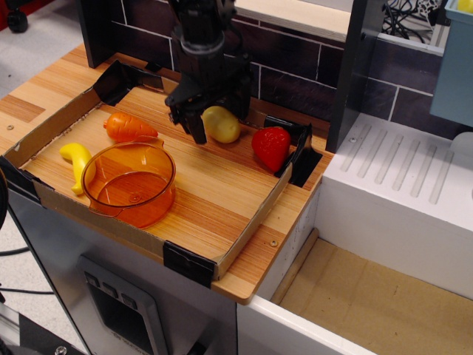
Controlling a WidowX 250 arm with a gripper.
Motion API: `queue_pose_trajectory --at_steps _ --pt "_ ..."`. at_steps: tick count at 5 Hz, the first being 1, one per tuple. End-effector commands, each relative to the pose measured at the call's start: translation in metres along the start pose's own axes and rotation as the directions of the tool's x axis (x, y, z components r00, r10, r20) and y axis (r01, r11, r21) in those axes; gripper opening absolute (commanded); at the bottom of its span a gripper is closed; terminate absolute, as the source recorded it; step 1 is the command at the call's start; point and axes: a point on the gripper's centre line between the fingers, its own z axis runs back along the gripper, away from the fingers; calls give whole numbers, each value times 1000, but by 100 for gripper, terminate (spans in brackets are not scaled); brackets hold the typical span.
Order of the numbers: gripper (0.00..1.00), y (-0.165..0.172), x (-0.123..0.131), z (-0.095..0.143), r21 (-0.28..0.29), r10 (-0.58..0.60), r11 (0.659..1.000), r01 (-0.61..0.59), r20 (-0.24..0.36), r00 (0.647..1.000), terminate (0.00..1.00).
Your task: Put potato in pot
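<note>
The potato (221,124) sits at the tray's (244,231) 12 o'clock edge, bracketed by the spread fingers of the one black gripper (219,117), which straddles it with jaws apart, not clamped. One red strawberry (271,148) lies just beside it at 3 o'clock. One carrot (128,127) lies at 9 o'clock, one banana (76,162) and one orange pot (130,183) at 8 o'clock.

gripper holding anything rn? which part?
Nothing held yet. The gripper is open, its fingers straddling the potato, which sits on the tray; the pot is empty.
</note>
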Motion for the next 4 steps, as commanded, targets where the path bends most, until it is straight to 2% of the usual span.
queue_pose_trajectory --at_steps 1,2,3,4 --pt "100 -6 13 -1 -8 -8 1000 8 60 998 0" --pt "0 -4 11 -1 2 -9 1000 9 63 998 0" --pt "0 -3 11 6 -1 -2 1000 2 46 999 0" --pt "0 -6 17 24 -32 3 999 -3 15 1000 0"
